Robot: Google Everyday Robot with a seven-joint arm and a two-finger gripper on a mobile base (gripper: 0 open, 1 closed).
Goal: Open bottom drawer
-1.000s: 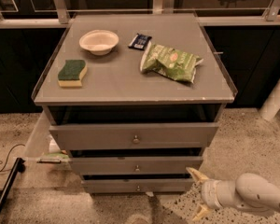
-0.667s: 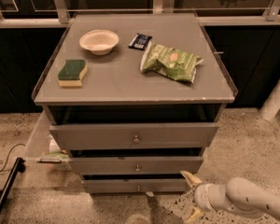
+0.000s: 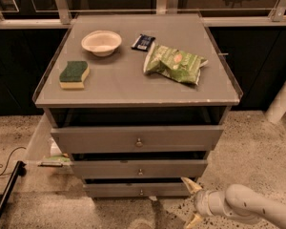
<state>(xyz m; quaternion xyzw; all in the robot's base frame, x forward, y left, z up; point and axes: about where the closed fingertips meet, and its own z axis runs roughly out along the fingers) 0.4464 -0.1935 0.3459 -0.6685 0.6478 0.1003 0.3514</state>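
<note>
The bottom drawer [image 3: 133, 190] is the lowest, slimmest grey front of the cabinet, with a small round knob [image 3: 141, 192] at its centre. It stands slightly out from the frame. My gripper [image 3: 191, 202] is low at the lower right, just beside the drawer's right end, with its pale arm [image 3: 248, 206] reaching in from the right. Its two yellowish fingers [image 3: 190, 185] are spread apart and hold nothing. The gripper is right of the knob, not on it.
Above are the middle drawer [image 3: 139, 168] and the tallest top drawer [image 3: 137, 138]. On the cabinet top lie a white bowl [image 3: 101, 42], a green-yellow sponge [image 3: 74, 74], a green chip bag [image 3: 175, 63] and a dark packet [image 3: 143, 42]. A black cable [image 3: 2, 163] lies on the floor at left.
My gripper and arm have moved down and slightly left toward the bottom drawer's right end. The drawers and the things on top have not moved.
</note>
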